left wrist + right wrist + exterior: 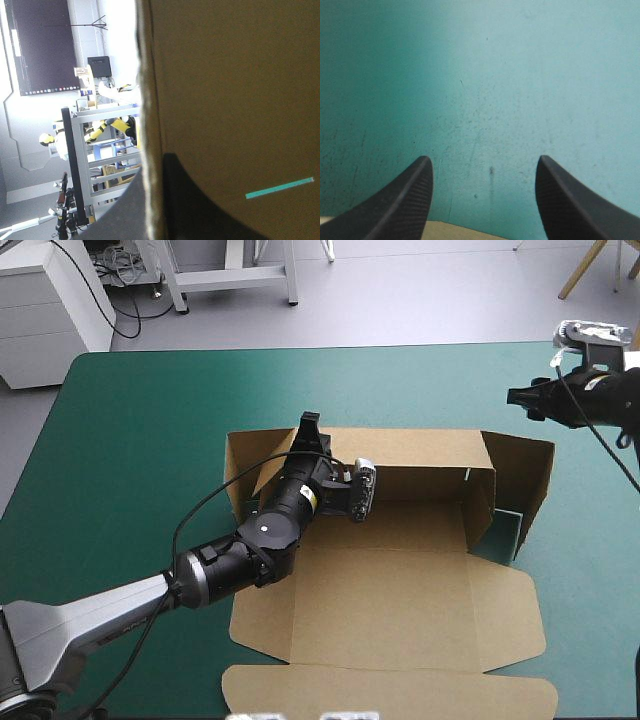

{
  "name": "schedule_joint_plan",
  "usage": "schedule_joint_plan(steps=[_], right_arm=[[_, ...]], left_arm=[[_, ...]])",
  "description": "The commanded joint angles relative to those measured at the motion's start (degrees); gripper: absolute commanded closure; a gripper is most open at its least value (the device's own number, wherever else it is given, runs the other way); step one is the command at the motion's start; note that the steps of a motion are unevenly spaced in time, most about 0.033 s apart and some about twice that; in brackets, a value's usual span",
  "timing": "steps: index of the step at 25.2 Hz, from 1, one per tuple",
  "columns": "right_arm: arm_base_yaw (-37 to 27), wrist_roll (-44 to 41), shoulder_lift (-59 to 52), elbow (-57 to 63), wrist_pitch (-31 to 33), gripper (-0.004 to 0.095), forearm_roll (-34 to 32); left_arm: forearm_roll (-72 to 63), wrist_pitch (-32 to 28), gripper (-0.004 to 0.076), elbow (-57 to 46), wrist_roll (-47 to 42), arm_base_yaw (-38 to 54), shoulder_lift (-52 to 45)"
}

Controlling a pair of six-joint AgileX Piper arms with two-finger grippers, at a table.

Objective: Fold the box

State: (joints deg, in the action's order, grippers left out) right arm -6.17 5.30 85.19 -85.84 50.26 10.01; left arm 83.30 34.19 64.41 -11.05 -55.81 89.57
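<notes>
Teal-green cover (130, 440) holds the box (400, 590): left gripper (311, 428) clamps its wall (255, 452), right gripper (483, 160) gapes.

Matt brown board box (400, 600); scuffed teal-green cover (130, 440).

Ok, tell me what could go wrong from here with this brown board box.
The left gripper alone pinches the rear wall of the brown board box; pulling could drag or crease the sheet. The right gripper hangs open over bare teal-green cover, steadying nothing, so the raised right-hand wall may flop outward.
</notes>
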Motion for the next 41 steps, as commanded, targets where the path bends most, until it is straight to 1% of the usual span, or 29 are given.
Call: schedule_joint_plan(steps=[1, 4, 11, 15, 17, 18, 19, 20, 22, 24, 27, 29, 31, 32, 34, 37, 41], right_arm=[[0.1, 1.0, 1.7, -2.3, -1.9, 0.0355, 3.8], [0.1, 2.2, 3.5, -2.3, -1.8, 0.0355, 6.3], [0.1, 5.3, 4.3, -2.3, 3.0, 0.0355, 6.5], [0.1, 5.3, 4.3, -2.1, 8.0, 0.0355, 5.4], [0.1, 5.3, 4.3, -2.1, 11.6, 0.0355, 3.4], [0.1, 5.3, 4.2, -2.1, 15.5, 0.0355, 3.4], [0.1, 5.2, 4.2, -2.1, 17.9, 0.0355, 3.7], [0.1, 5.2, 4.2, -1.9, 18.7, 0.0355, 3.9], [0.1, 5.2, 3.3, -1.0, 18.7, 0.0355, 4.2], [0.1, 5.2, 1.0, 1.7, 18.7, 0.0355, 6.1], [0.1, 5.2, -3.3, 7.9, 18.7, 0.0355, 8.5], [0.1, 7.0, -6.8, 12.3, 18.7, 0.0355, 9.0], [0.1, 9.9, -10.5, 15.7, 18.7, 0.0355, 9.2], [0.1, 12.7, -12.1, 17.1, 18.3, 0.0355, 9.3], [0.1, 15.8, -13.5, 18.5, 15.7, 0.0355, 10.3], [0.1, 20.9, -13.8, 20.2, 10.6, 0.0355, 12.5], [0.1, 29.0, -13.8, 23.5, 8.3, 0.0355, 16.8]], left_arm=[[1.9, 0.5, 0.0734, 1.4, -0.7, -0.4, -1.9], [1.9, 0.5, 0.0734, 1.4, -0.7, -0.4, -1.9], [1.9, 1.5, 0.0734, 1.4, -0.7, -0.4, -1.9], [1.9, 2.1, 0.0734, 1.4, -0.7, -0.4, -1.9], [1.9, 2.2, 0.0734, 1.4, -0.7, -0.4, -1.9], [1.9, 2.2, 0.0734, 1.4, -0.7, -0.4, -1.9], [1.7, 2.2, 0.0734, 1.4, -0.7, -0.4, -1.9], [1.7, 2.2, 0.0734, 1.4, -0.7, -0.4, -1.9], [1.6, 2.2, 0.0734, 1.4, -0.7, -0.4, -1.9], [1.4, 2.3, 0.0734, 1.4, -0.7, -0.4, -1.9], [1.4, 2.3, 0.0734, 1.4, -0.7, -0.4, -1.9], [1.4, 2.3, 0.0734, 1.4, -0.7, -0.4, -1.9], [1.4, 2.3, 0.0734, 1.4, -0.7, -0.4, -1.9], [1.4, 2.3, 0.0734, 1.4, -0.7, -0.4, -1.9], [1.4, 2.3, 0.0734, 1.4, -0.7, -0.4, -1.9], [1.4, 2.3, 0.0734, 1.4, -0.7, -0.4, -1.9], [1.4, 2.3, 0.0734, 1.4, -0.7, -0.4, -1.9]])
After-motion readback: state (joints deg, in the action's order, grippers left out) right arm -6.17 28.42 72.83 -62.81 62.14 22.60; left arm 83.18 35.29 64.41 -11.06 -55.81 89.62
